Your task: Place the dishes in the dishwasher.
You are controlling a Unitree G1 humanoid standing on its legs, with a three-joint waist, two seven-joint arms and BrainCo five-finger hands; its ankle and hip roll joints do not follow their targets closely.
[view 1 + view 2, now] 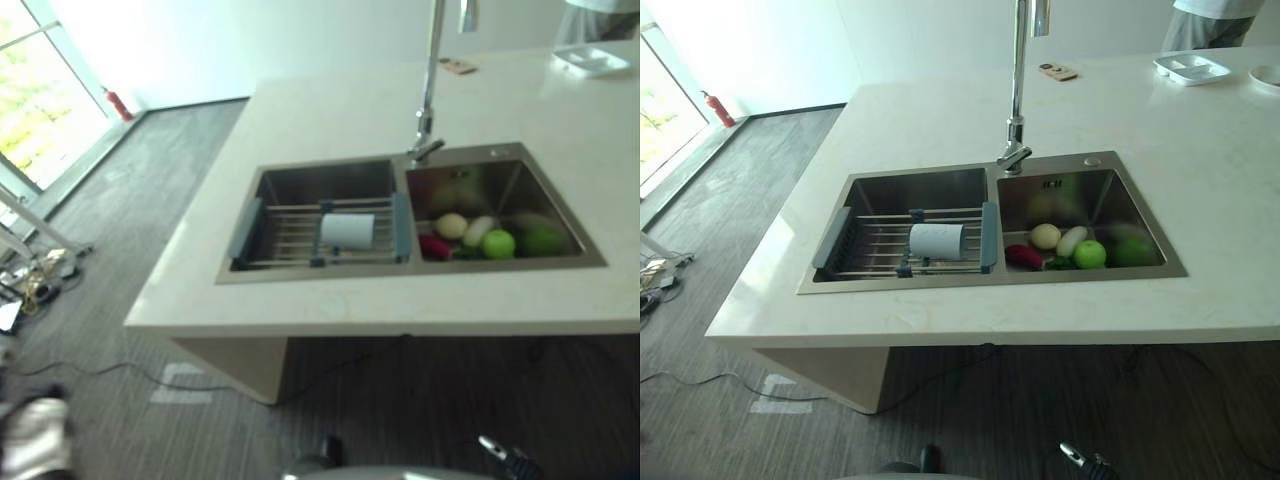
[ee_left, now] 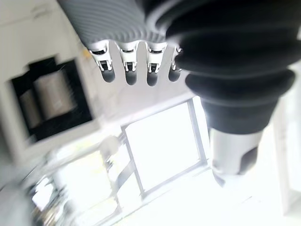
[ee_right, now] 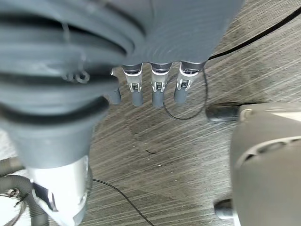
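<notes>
White cup [image 1: 937,241], one, lies on sink rack [image 1: 880,243].

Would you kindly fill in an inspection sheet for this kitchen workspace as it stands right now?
Surface: pale stone counter with a steel double sink and a tall tap.
Job's things: white cup lying on its side on the drying rack in the robot's-left basin; no dishwasher seen.
Clutter: green apple and other produce in the right basin; white tray and a small flat item at the counter's far side.
Hands: left hand and right hand hold nothing, fingers relaxed.
Cables: thin cable on the floor.
Surroundings: red fire extinguisher by the window; a person beyond the counter.
</notes>
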